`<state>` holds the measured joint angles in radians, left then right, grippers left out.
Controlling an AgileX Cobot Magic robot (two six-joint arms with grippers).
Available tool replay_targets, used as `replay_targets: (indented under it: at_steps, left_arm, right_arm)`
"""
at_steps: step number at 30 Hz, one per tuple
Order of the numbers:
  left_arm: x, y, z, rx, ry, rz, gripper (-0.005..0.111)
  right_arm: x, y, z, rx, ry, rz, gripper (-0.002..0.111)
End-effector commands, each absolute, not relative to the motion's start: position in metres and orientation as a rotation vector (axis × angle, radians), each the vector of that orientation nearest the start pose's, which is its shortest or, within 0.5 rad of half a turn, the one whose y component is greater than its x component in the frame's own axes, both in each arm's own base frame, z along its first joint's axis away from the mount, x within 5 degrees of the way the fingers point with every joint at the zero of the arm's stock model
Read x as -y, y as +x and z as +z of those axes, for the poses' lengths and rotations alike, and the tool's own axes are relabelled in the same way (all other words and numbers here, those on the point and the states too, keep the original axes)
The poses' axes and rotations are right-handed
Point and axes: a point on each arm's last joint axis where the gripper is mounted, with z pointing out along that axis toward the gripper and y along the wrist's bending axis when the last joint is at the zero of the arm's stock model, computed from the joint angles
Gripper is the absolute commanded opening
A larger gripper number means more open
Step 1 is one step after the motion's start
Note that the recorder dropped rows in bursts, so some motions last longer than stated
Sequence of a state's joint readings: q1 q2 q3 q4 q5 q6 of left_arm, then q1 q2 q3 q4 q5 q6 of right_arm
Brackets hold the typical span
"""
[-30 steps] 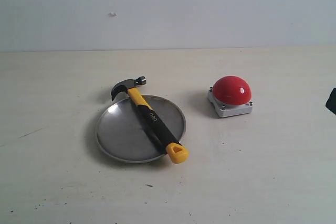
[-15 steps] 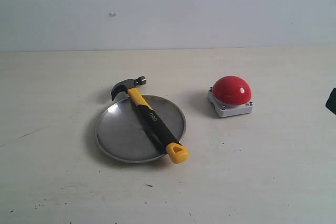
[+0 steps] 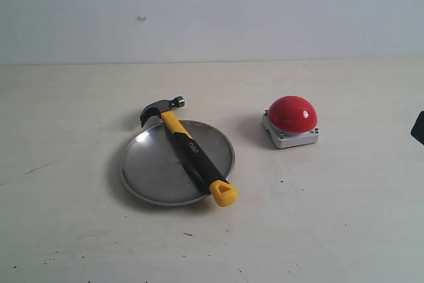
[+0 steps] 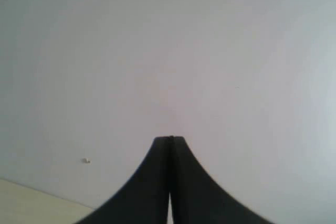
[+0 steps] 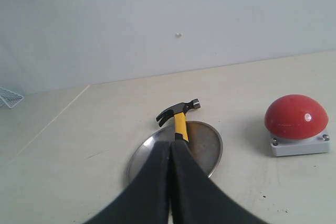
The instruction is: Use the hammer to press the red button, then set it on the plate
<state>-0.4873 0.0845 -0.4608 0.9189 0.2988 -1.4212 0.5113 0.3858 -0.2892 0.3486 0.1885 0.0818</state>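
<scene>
Three things sit on the table (image 3: 331,223) in the exterior view: the hammer (image 3: 192,149), the plate (image 3: 149,170) and the red button (image 3: 292,113). The hammer lies diagonally across the plate, its dark head past the far rim and its yellow looped end jutting over the near rim. It lies free, with nothing gripping it. The red button stands to the right of the plate, well apart from it, on its light-grey base. A dark shape (image 3: 419,128) cuts in at the right edge, with too little showing to tell what it is.

In the left wrist view the left gripper (image 4: 169,141) has its two black fingers pressed together with nothing between them. It points at the pale wall (image 4: 168,51). Only a corner of the table shows beside it, so where the hammer lies from this gripper cannot be told here.

In the right wrist view the right gripper (image 5: 170,145) is likewise closed tight and empty, its fingers meeting in a thin seam. The hammer lies beyond the tips and in line with them. Its yellow neck and dark head run on away from the gripper, while the fingers hide the handle and part of the plate. The red button sits off to one side, apart from both gripper and plate.
</scene>
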Motion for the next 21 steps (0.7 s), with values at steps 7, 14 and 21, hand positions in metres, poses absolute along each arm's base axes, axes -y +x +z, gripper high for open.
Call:
replay_targets:
  at_steps: [7,14,21]
  left_arm:
    - [-0.01,0.028,0.343,-1.306,-0.233,-0.699,0.0]
    - [-0.01,0.028,0.343,-1.306,-0.233,-0.699,0.0]
    - [-0.01,0.028,0.343,-1.306,-0.233,-0.699,0.0]
  right_arm:
    - [-0.05,0.077,0.268,-1.803,-0.127,0.733,0.0]
    - [-0.043,0.077,0.271,-1.768,-0.066,0.693,0.0]
    - [-0.031,0.072,0.27,-1.706,-0.048,0.555,0.0]
